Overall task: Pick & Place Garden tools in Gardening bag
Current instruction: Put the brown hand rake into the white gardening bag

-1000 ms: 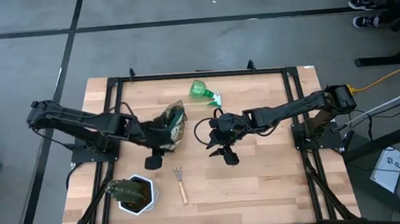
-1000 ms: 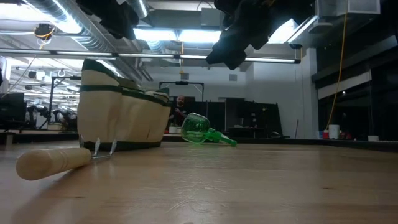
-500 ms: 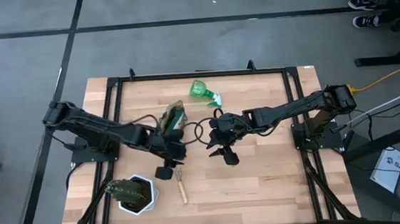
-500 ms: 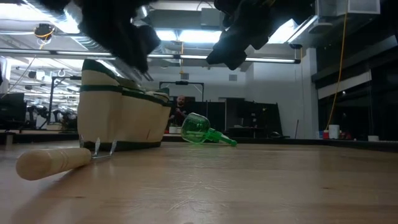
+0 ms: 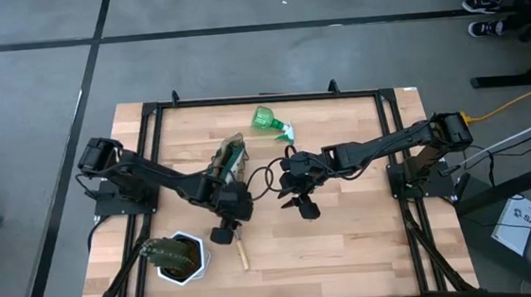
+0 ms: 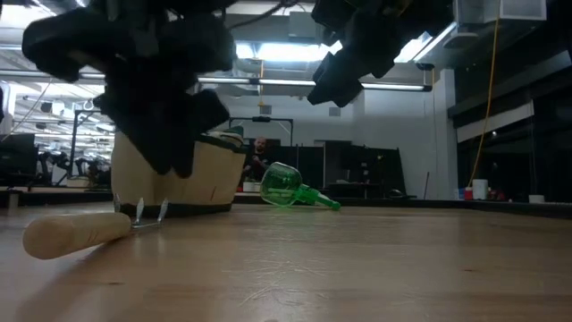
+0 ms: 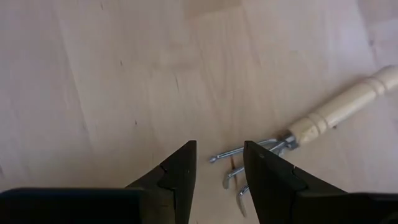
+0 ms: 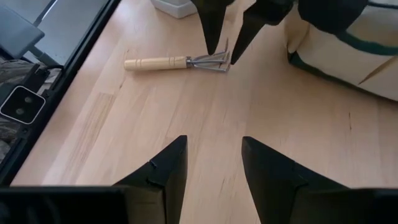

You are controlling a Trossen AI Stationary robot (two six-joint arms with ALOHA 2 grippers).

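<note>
The wooden-handled little rake point(image 5: 240, 250) lies flat on the table, its metal tines point(image 7: 249, 163) toward the bag. My left gripper point(image 7: 219, 146) is open and hovers just above the tines, touching nothing; it also shows in the low view point(image 6: 156, 107). The cream gardening bag point(image 5: 230, 161) stands upright behind it. The green spray bottle point(image 5: 271, 121) lies on its side near the far edge. My right gripper point(image 5: 298, 201) is open and empty, held above the table's middle. The trowel and shears are not in view.
A white pot with a green plant point(image 5: 177, 257) stands at the near left, close to the rake's handle end. Bare wood lies to the right of the rake and under my right gripper point(image 8: 212, 142). A person shows in the room beyond the table point(image 6: 257, 152).
My left gripper has moved from beside the bag toward the table's near edge and a little right, and come down over the rake's tines. The rake, bag and bottle have stayed in place.
</note>
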